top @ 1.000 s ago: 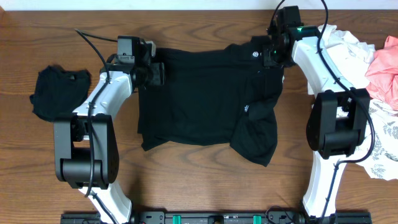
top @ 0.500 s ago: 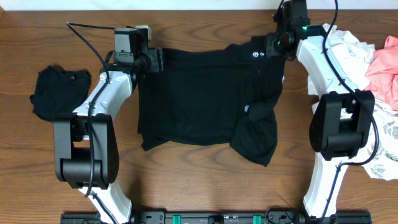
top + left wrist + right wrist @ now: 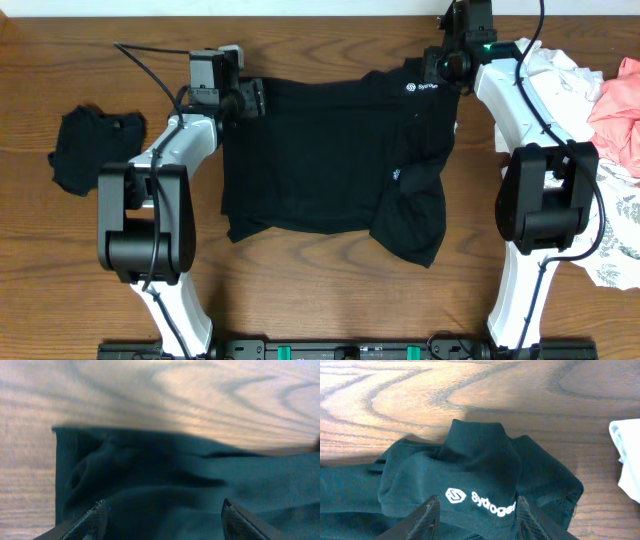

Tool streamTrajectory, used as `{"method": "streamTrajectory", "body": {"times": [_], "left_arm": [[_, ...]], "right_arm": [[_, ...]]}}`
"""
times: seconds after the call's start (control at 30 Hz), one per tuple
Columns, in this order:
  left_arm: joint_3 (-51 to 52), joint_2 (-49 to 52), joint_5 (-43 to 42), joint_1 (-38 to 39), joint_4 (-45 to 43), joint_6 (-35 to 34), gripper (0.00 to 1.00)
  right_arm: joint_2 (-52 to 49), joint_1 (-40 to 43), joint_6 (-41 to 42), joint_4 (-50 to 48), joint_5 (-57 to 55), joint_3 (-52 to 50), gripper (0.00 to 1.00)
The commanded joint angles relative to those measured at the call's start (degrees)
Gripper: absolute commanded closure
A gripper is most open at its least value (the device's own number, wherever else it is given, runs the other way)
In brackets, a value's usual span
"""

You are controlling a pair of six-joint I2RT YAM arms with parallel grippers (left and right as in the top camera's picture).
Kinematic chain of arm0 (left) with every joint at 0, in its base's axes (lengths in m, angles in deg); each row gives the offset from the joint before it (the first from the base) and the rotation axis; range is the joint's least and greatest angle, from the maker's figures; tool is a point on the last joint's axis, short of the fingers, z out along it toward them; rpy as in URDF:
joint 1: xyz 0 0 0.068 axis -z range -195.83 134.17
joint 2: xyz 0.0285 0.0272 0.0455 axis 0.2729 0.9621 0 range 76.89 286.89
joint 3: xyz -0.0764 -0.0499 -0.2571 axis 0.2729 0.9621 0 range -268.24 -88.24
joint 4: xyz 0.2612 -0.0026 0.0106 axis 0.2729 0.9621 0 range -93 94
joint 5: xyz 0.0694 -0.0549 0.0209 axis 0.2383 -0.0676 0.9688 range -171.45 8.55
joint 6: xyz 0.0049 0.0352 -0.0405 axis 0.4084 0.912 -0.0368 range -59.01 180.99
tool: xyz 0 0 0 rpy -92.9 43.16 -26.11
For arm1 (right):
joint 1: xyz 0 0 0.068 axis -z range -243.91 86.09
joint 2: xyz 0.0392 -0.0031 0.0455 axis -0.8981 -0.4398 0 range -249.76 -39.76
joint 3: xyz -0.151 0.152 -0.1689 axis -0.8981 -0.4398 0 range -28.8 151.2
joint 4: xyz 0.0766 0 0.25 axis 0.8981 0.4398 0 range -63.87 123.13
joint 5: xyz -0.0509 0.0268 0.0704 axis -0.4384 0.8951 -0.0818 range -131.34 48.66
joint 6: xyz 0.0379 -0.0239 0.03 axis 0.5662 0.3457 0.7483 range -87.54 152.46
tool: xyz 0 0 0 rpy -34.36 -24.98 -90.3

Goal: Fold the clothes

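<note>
A wooden table [image 3: 320, 300] carries the black shirt [image 3: 320, 160] and other clothes [image 3: 600, 110].

Shirt [image 3: 330, 165] mid-table [image 3: 300, 300], small garment [image 3: 90, 145] to its left, clothes pile [image 3: 600, 130] to its right

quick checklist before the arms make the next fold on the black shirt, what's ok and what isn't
1. Black shirt spread flat on the table: not ok, its lower right part is bunched and folded over.
2. Left gripper open over the shirt's far left corner, fabric below its fingers and none pinched: ok.
3. Right gripper at the far right corner by the white logo: ok; whether it grips the cloth: cannot tell.
4. Small black garment lies apart from the shirt: ok.
5. Pile of white and pink clothes clear of the shirt: ok, though the right arm crosses beside it.
</note>
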Motion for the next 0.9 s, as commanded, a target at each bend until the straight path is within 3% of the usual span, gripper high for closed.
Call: {"method": "streamTrajectory", "body": {"times": [0.0,0.27,0.4,0.87], "left_arm": [[-0.31,1.2,0.72,-0.7,0.33,-1.51,0.27],[-0.31,0.28,0.39,-4.37,2.29,-5.51,0.26],[-0.31,0.22,-4.92,-5.53,2.54,-5.86,0.27],[-0.26,0.33,-7.93,-4.57,2.71,-5.84,0.27]], "right_arm": [[-1.07,0.61,0.85,-0.28,0.66,0.04,0.51],[-3.72,0.96,0.85,1.66,0.66,0.04,0.51],[-4.37,1.03,0.85,1.79,0.72,0.04,0.51],[-4.39,0.59,0.85,1.4,3.5,0.04,0.54]]}}
